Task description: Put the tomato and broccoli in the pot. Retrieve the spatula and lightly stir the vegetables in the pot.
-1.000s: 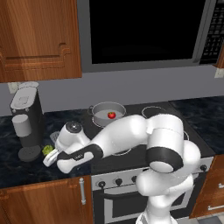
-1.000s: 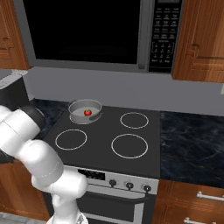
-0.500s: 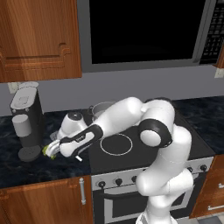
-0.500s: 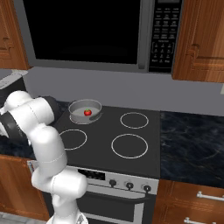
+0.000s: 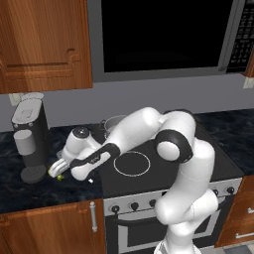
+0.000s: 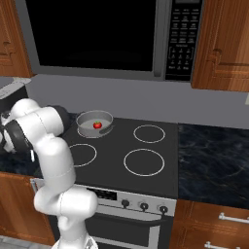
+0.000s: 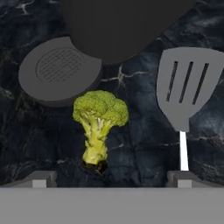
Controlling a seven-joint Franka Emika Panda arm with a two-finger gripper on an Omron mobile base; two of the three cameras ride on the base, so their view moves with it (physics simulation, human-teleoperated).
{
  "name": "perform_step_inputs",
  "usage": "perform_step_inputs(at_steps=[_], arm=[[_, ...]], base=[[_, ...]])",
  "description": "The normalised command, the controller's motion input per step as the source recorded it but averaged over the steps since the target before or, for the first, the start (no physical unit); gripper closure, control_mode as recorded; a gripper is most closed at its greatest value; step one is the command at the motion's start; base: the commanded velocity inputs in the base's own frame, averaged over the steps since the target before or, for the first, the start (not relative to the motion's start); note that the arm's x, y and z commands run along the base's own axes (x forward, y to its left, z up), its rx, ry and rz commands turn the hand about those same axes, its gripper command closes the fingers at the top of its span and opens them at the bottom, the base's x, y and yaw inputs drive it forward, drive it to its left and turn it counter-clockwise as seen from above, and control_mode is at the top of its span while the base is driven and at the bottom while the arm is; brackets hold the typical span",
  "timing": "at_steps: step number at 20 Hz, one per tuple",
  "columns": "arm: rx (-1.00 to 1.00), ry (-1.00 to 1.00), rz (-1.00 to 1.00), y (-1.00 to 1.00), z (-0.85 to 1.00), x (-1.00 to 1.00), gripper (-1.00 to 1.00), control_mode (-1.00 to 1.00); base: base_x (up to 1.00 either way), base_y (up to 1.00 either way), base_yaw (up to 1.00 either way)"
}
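The yellow-green broccoli (image 7: 99,122) lies on the dark counter, stem toward me, just ahead of my open gripper (image 7: 111,179) and a little left of its middle. From the left base view the gripper (image 5: 56,167) hovers right above the broccoli (image 5: 60,176), beside the coffee machine. The spatula (image 7: 188,92) lies flat to the right of the broccoli, its white handle running toward my right fingertip (image 7: 181,178). The red tomato (image 6: 97,125) sits inside the grey pot (image 6: 82,120) on the stove's back left burner. My arm partly hides the pot (image 5: 111,123) in the left base view.
The dark coffee machine (image 5: 29,139) stands at the counter's left, its round drip base (image 7: 59,72) just beyond the broccoli. The black stovetop (image 6: 146,151) has three bare burners. A microwave (image 6: 97,34) hangs above, with wooden cabinets (image 5: 42,44) alongside.
The arm has drawn back and lifted the hand a little, still near the broccoli. The jaws have stayed open. Tomato and pot have not moved.
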Motion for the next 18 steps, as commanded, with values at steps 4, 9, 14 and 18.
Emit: perform_step_inputs(at_steps=[4,9,14,18], arm=[[0.00,-0.01,0.00,0.21,-0.02,0.00,-1.00,-1.00],[0.00,0.00,0.00,0.16,0.00,0.00,-1.00,-1.00],[0.00,0.00,0.00,0.06,-0.01,0.00,-1.00,-1.00],[0.00,0.00,0.00,0.00,-0.25,0.00,-1.00,-1.00]], base=[[0.00,0.00,0.00],[0.00,0.00,0.00],[0.00,0.00,0.00],[0.00,0.00,0.00]])
